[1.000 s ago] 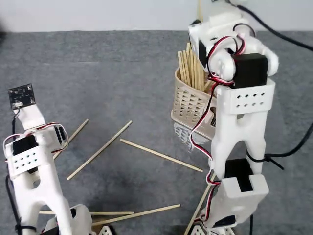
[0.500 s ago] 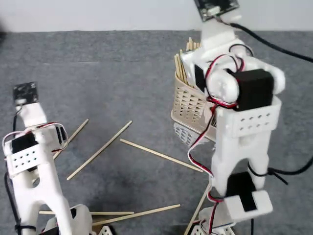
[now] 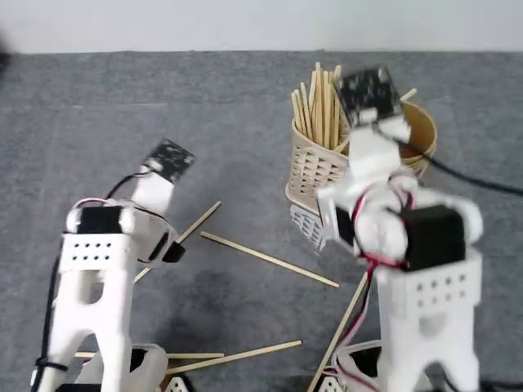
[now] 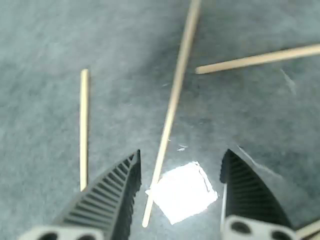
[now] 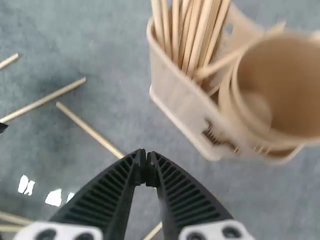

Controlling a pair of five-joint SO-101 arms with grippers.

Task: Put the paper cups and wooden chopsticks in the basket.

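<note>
The left claw (image 4: 180, 162) is spread apart over the grey surface (image 4: 60, 40), with a loose chopstick (image 4: 173, 107) lying under the gap between its jaws and two more close by. The right claw (image 5: 146, 162) is pressed together on nothing, near the basket (image 5: 185, 107). In the basket stand a chopstick bundle (image 5: 192, 30) and a cup (image 5: 280, 85).

Matt wooden chopsticks (image 3: 270, 259), smooth plastic basket (image 3: 315, 167), paper cup (image 3: 421, 135), rough cloth (image 3: 122, 106)

Robotics lab bench, grey felt mat (image 3: 204, 106), plain white wall (image 3: 163, 24), exposed-wire arms (image 3: 91, 273)
</note>
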